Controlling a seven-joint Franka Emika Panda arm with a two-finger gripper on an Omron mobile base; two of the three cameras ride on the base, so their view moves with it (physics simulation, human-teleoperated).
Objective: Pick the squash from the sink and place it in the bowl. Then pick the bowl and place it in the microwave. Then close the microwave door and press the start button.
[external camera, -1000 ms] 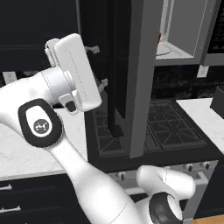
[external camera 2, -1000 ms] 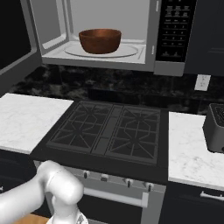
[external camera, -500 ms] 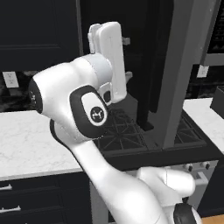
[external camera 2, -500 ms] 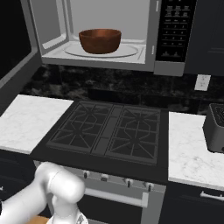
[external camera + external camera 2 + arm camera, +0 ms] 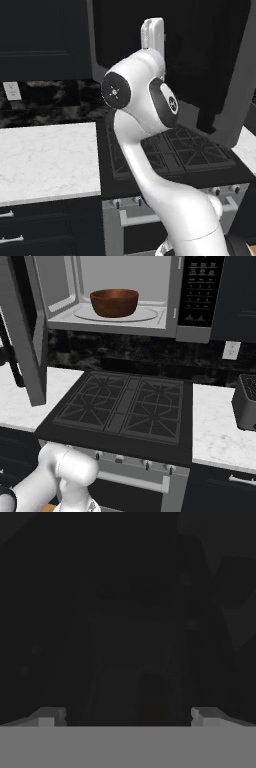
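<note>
The reddish-brown bowl (image 5: 114, 302) sits on the white turntable inside the open microwave (image 5: 150, 318). The squash is hidden and the sink is out of view. The microwave door (image 5: 24, 336) stands part way open at the left, seen as a dark glass panel with a grey frame (image 5: 235, 100). My white hand (image 5: 152, 32) is raised against the outer side of that panel. My gripper (image 5: 127, 717) is open with nothing between its fingertips (image 5: 47, 717), and dark glass lies close ahead of it.
A black gas cooktop (image 5: 125, 406) lies under the microwave, with white marble counter (image 5: 45, 160) on both sides. The microwave's button panel (image 5: 197, 291) is at its right. A dark toaster (image 5: 245, 401) stands at the far right, and dark cabinets (image 5: 40, 40) hang on the upper left.
My arm has swung up and to the right, bringing the hand to the door. The door has turned from wide open toward the microwave. The bowl has stayed in place.
</note>
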